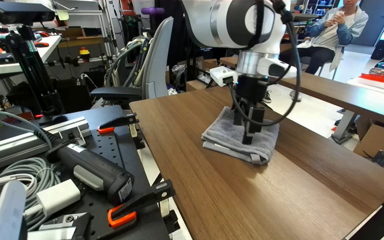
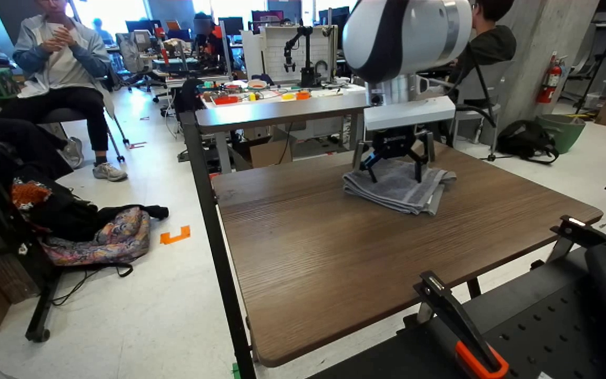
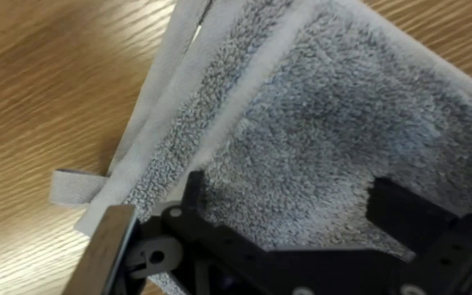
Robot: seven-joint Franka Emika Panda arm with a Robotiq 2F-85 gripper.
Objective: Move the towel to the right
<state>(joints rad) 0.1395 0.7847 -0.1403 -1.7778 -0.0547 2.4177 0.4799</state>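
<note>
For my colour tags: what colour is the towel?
The towel is grey with paler bands, clearest in the wrist view.

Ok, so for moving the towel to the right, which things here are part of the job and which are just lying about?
Part of the job:
folded grey towel
tool, open over the towel

Just lying about:
black handheld device
coiled grey cable
white block
black backpack
</note>
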